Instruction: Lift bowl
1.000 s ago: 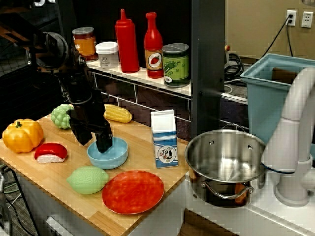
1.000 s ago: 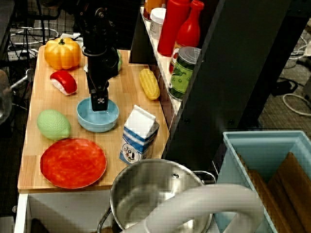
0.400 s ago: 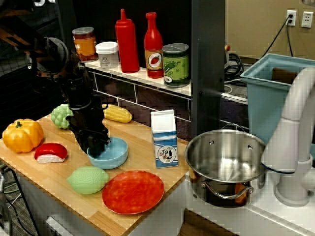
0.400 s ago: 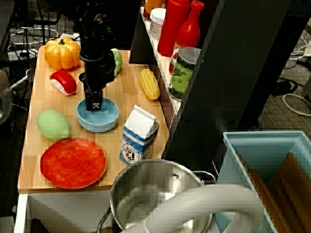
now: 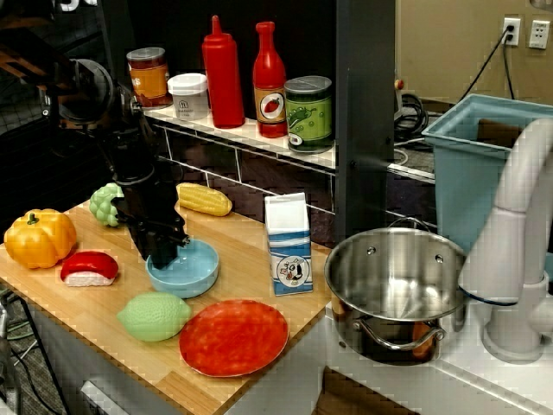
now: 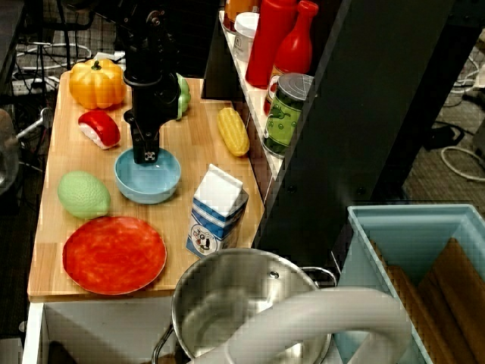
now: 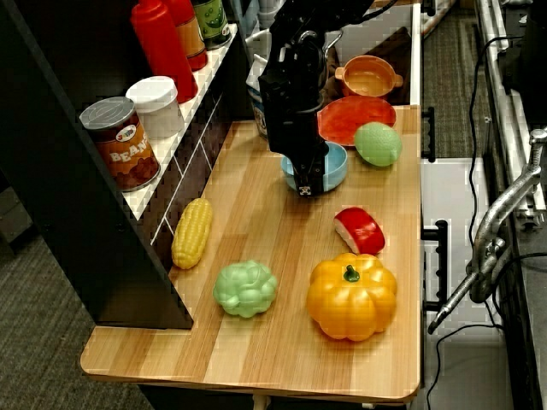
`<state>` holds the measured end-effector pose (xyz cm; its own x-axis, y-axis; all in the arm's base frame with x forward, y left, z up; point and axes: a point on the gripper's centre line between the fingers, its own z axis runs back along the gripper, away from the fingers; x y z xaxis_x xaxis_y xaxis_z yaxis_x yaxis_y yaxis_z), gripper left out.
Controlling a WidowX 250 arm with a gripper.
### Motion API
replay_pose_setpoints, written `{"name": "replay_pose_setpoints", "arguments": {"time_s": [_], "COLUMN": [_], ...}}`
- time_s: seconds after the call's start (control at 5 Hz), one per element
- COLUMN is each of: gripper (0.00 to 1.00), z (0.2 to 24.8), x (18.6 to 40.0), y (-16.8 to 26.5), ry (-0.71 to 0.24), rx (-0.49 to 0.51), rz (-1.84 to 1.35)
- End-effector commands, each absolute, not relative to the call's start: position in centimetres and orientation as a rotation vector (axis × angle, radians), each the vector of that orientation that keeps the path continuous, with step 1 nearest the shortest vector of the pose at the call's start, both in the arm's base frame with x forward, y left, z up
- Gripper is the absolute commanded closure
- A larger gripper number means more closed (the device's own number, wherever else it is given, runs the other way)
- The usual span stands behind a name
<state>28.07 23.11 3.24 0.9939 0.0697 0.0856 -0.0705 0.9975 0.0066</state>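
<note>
The can (image 7: 120,141) at the near end of the shelf reads "BEANS" in white letters on its brown label. The white tub (image 5: 188,95) beside it carries a few lines of dark print, too small to make out. The milk carton (image 5: 288,245) shows a round cow picture, with no words I can read.

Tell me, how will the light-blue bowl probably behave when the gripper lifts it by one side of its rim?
The bowl looks like thin, smooth plastic, so it is probably light and stiff. The gripper sits at its far rim only, so the bowl may tilt or slip when raised. It looks empty, so nothing should spill.
</note>
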Motion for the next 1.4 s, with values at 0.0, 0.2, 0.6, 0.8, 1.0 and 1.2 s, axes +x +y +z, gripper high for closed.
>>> {"name": "replay_pose_setpoints", "arguments": {"time_s": [0.0, 0.2, 0.6, 0.8, 1.0, 1.2], "gripper": [1.00, 1.00, 1.00, 1.00, 1.00, 1.00], "z": [8.1, 11.3, 16.5, 19.1, 20.9, 22.3], "x": [28.7, 28.4, 27.6, 27.3, 26.9, 26.7], "y": [24.4, 24.5, 25.1, 25.4, 25.5, 25.4], "ry": [-0.087, -0.088, -0.075, -0.046, -0.036, -0.029], "rx": [-0.013, -0.047, -0.065, -0.075, -0.095, -0.109], "rz": [0.055, 0.017, -0.074, -0.100, -0.103, -0.109]}}
